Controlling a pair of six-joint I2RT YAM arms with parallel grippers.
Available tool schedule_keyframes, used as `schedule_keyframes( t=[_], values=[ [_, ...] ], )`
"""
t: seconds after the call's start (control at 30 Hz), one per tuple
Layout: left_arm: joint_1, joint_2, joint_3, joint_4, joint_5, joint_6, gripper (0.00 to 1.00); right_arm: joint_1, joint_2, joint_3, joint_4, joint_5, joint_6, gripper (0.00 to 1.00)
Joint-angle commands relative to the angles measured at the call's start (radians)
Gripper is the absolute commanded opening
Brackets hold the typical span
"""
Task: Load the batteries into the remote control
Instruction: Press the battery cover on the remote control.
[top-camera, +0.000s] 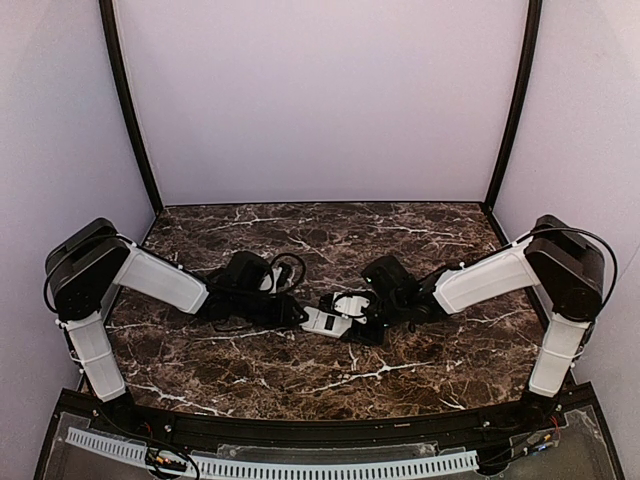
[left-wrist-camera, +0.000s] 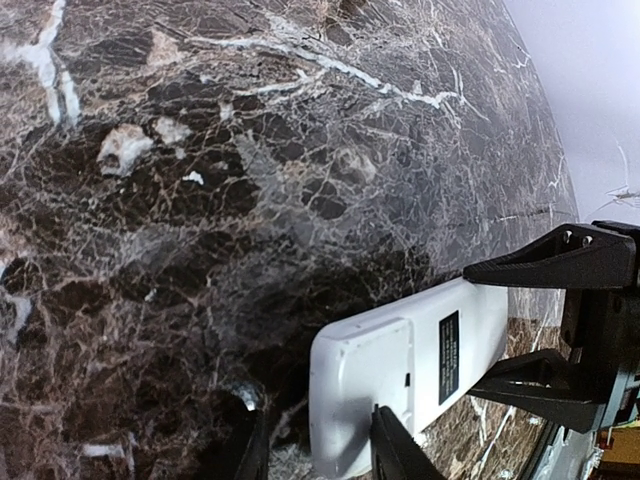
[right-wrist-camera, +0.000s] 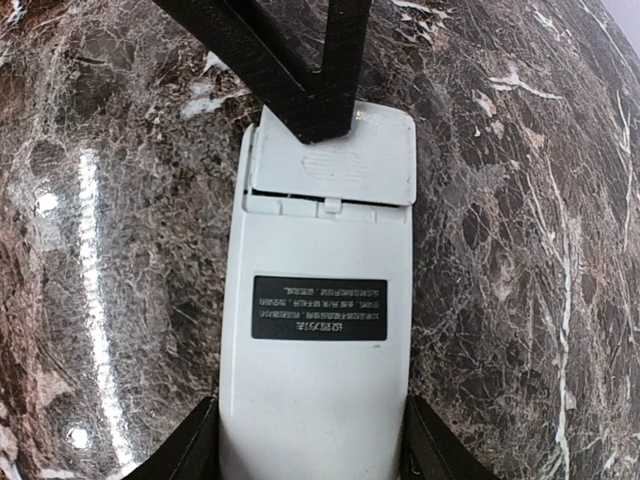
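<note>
The remote control lies white back up on the dark marble at the middle of the table, its black label showing. My right gripper is shut on its label end, one finger against each long side. The battery cover sits on the other end, slightly askew with a thin gap along its seam. My left gripper stands open over that end. One of its fingers rests on the cover, and the other is over the marble beside the remote. The batteries are out of view.
Pale lilac walls with black corner posts close in the marble table at the back and sides. A black cable loop hangs by my left wrist. The front edge has a black rail with a white ribbed strip.
</note>
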Motion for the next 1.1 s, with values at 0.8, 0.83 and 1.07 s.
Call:
schedule_keyframes(
  t=[0.8, 0.83, 1.07],
  values=[
    [-0.019, 0.063, 0.023, -0.072, 0.044, -0.033, 0.15, -0.001, 0.030, 0.027, -0.010, 0.015, 0.018, 0.01],
    [-0.023, 0.069, 0.025, -0.075, 0.050, -0.037, 0.14, -0.001, 0.030, 0.027, -0.008, 0.017, 0.018, 0.01],
    [-0.031, 0.092, 0.035, -0.112, 0.054, -0.052, 0.11, 0.000, 0.029, 0.025, -0.003, 0.023, 0.021, 0.01]
  ],
)
